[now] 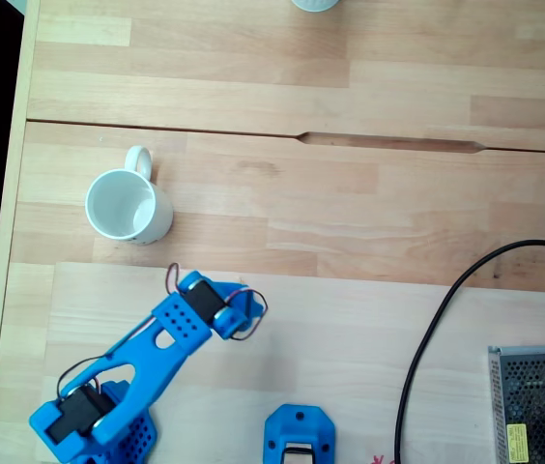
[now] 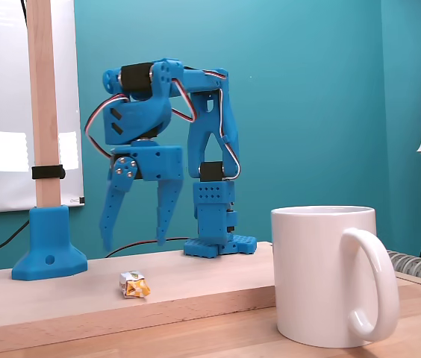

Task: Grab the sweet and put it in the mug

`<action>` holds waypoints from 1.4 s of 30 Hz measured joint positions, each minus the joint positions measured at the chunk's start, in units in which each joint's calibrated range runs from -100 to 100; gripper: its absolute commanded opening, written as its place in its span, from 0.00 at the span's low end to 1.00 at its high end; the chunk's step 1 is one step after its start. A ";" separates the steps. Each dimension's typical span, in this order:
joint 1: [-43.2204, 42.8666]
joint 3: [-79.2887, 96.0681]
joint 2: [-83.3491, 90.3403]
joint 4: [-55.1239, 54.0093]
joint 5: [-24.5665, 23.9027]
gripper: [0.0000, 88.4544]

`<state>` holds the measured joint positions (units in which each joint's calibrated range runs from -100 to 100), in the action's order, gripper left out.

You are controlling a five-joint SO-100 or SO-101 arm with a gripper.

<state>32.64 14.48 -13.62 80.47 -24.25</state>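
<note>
The sweet (image 2: 134, 284), a tiny white wrapped candy with orange-yellow ends, lies on the raised wooden board in a fixed view. My blue gripper (image 2: 133, 241) hangs straight above it, open, fingers pointing down with the tips a short way above the wood and nothing between them. The white mug (image 2: 322, 276) stands upright in the foreground, handle to the right. From above, the mug (image 1: 128, 206) sits just beyond the arm (image 1: 157, 358), its handle pointing away. The arm's head hides the sweet there.
A black cable (image 1: 427, 348) curves across the right side toward a metal mesh box (image 1: 538, 406). A blue mount (image 1: 299, 440) holds a wooden post (image 2: 42, 112). A pale rounded object (image 1: 313, 4) sits at the far edge. Bare wood lies right of the mug.
</note>
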 measured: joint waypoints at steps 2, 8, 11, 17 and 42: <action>0.74 -0.09 -1.82 0.00 0.00 0.30; 1.11 -1.08 -4.90 0.00 0.00 0.29; 1.11 -2.33 -5.09 0.00 0.00 0.29; 1.11 -4.12 -8.54 0.00 0.00 0.29; 1.03 -10.85 -17.71 0.00 0.00 0.29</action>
<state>33.68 3.63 -31.34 80.47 -24.25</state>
